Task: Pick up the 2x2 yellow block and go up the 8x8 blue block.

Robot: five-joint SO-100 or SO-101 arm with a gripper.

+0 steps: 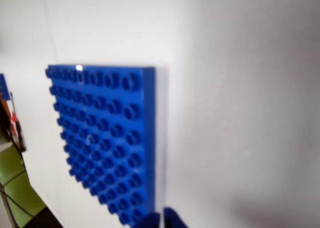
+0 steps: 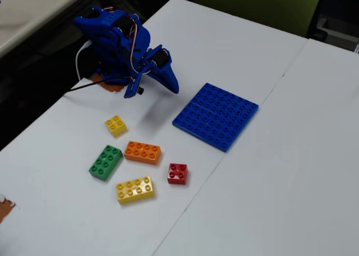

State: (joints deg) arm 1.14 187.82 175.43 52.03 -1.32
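Overall, we see the blue arm folded near the table's far left corner in the fixed view, its gripper hanging above the white table and holding nothing. We cannot tell whether the fingers are spread or pressed together: the wrist view shows only two dark blue tips at its lower edge. The 2x2 yellow block lies on the table in front of the arm, apart from the gripper. The 8x8 blue block lies flat to the right of it, well apart; the wrist view shows it as well. Near the yellow block lie an orange brick, a green brick, a longer yellow brick and a red brick.
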